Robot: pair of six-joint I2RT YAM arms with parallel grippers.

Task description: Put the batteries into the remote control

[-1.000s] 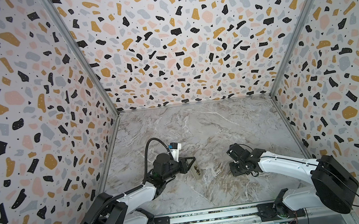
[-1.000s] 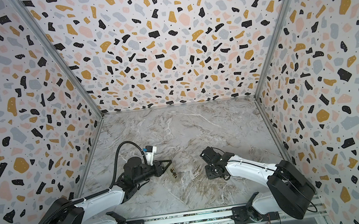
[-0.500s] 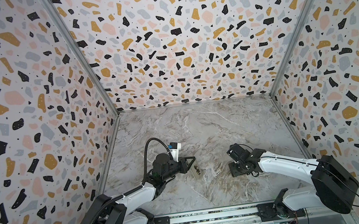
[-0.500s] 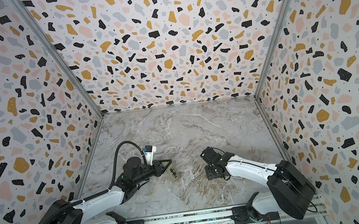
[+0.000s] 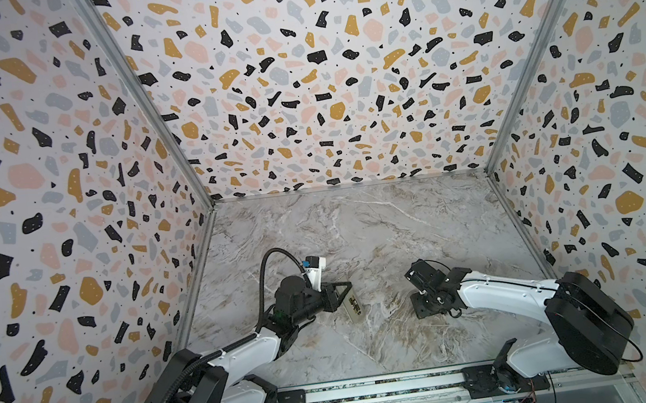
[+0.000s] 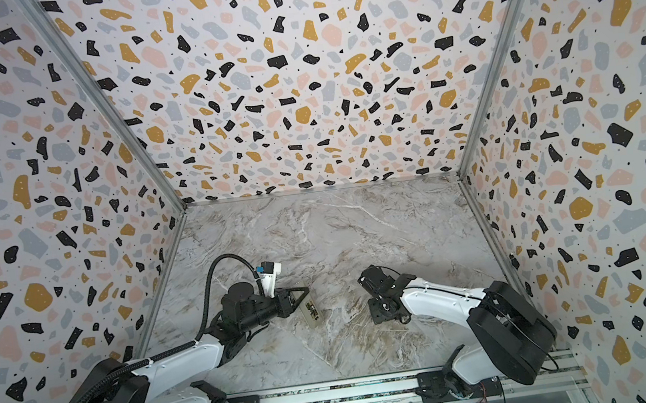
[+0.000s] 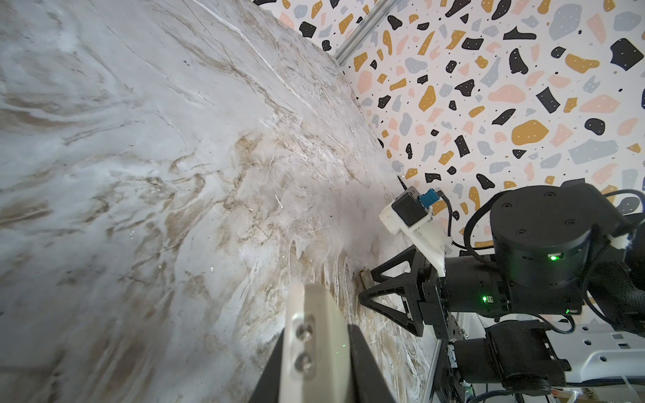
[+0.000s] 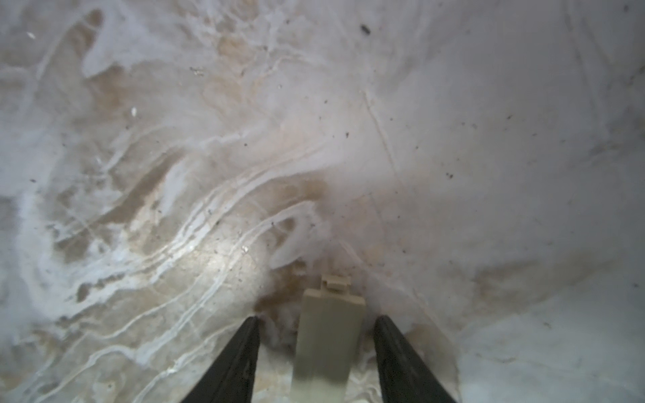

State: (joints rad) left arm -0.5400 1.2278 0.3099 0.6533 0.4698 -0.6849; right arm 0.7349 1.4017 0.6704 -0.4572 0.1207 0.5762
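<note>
Remote control (image 5: 353, 306) clamped in the shut left gripper (image 5: 343, 294) held up off the table (image 5: 358, 227), batteries (image 5: 354, 303) seemingly already in its open back; right gripper (image 8: 317, 319), jaws spread, straddles the loose cover (image 8: 328, 338), not yet grasped.

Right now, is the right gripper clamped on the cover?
No: the right gripper stands open in the right wrist view, a gap showing on each side of the cover.

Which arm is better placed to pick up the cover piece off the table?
Right. The right gripper has its jaws open either side of the cover piece; the left gripper is shut on the remote control.
</note>
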